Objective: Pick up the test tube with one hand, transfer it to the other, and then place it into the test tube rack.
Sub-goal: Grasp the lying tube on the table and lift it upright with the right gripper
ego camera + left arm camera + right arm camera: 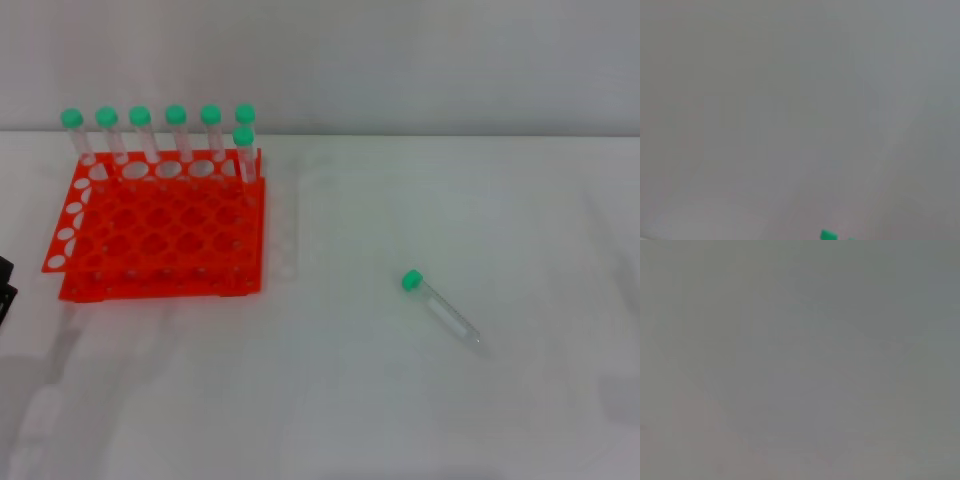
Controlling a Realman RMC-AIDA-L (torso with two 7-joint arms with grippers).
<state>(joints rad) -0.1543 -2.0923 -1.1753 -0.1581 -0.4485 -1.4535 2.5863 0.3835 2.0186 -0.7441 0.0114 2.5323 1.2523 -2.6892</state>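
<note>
Now, step in hand: you are at the very start; nothing is picked up, and the pick, the hand-over and the placing all lie ahead.
Left gripper [5, 288]: only a dark sliver shows at the left edge of the head view, near you and beside the rack's front corner; you cannot tell how its jaws stand.
Right gripper: not in any view, so its jaws cannot be judged either.
Counter [330, 420]: white and plain, carrying the tube and the rack.
Tube [440, 309]: lying flat on the counter to your right of centre, green cap toward the rack side and farther from you, tapered tip pointing nearer and to the right; well apart from the rack.
Wrist views: the left one shows only a green speck [828, 235] at its edge, too small to name; the right one shows blank grey.
Rack [160, 225]: orange-red, farther off on your left, most holes free.
Racked tubes [176, 130]: seven green-capped ones upright along the rack's far side.
Next move: by my judgement the right arm sits closer to the tube; bring it down across the barrel, jaws wide, since a round tube may roll when nudged.
</note>
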